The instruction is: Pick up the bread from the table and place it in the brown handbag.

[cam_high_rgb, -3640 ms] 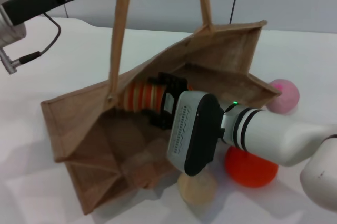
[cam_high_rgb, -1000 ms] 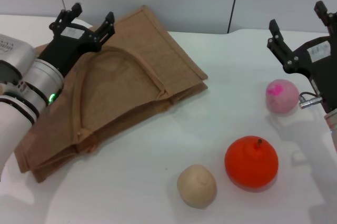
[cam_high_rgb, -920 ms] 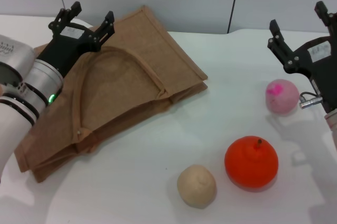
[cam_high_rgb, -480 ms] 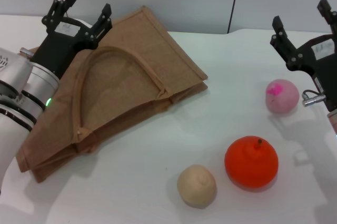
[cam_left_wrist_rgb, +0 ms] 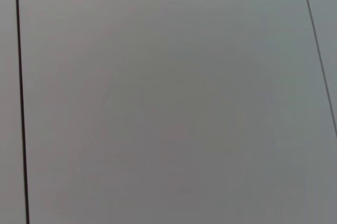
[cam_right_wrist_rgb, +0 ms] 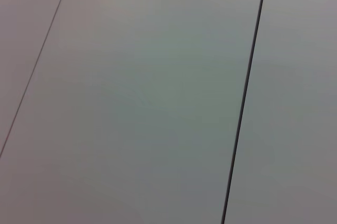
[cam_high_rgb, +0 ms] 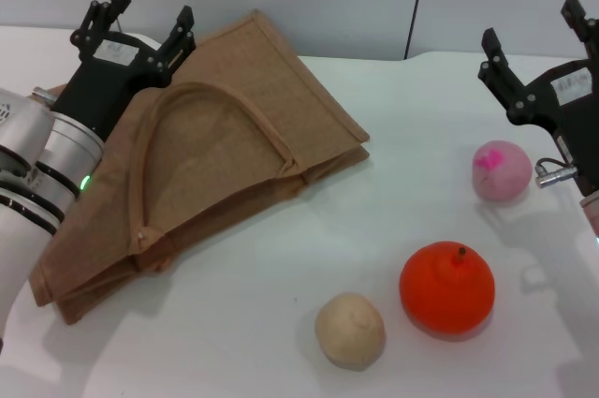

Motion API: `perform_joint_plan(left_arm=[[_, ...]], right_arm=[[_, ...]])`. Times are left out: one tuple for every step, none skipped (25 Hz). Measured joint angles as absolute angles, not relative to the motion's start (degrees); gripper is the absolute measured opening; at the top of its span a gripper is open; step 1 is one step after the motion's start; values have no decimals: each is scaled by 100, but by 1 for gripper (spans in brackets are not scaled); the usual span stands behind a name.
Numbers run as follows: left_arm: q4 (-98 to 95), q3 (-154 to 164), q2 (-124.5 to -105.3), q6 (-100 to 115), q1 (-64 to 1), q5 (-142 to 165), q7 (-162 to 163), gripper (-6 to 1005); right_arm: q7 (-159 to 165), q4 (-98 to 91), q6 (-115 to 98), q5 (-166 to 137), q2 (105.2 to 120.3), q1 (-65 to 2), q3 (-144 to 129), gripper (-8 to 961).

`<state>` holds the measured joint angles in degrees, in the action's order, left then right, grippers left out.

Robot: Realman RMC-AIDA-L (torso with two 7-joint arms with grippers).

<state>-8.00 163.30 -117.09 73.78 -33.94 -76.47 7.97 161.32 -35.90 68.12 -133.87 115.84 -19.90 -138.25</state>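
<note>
The brown handbag [cam_high_rgb: 206, 164] lies flat on the white table [cam_high_rgb: 262, 342] at the left, its looped handle resting on top. The striped bread is hidden; it shows in no view. My left gripper [cam_high_rgb: 140, 16] is open and empty, raised over the bag's far left corner, fingers pointing up and away. My right gripper [cam_high_rgb: 532, 28] is open and empty, raised at the far right above a pink ball [cam_high_rgb: 502, 170]. Both wrist views show only a grey panelled wall.
A round beige ball [cam_high_rgb: 350, 329] and an orange fruit [cam_high_rgb: 447, 287] lie near the table's front right. The pink ball sits just below the right gripper. A grey wall stands behind the table.
3.6 s ago the bag stood open, held by its handle, with the right gripper holding the bread inside. Now the bag lies flat and both grippers are withdrawn. In the last second the left gripper barely moved.
</note>
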Motion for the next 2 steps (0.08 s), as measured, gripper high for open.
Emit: perform_joint_plan(left_arm=[[-803,16330,-11708,7380,-3397,-7648,797,844],[-805,16330,-11708,7382,-3397,-7648,796,844]], right_arm=[[16133,-3589,6812,-13388,11584,-1990,-13825,882],[16133,-3586,6812,-13389,11584,-1991,-13825,882]])
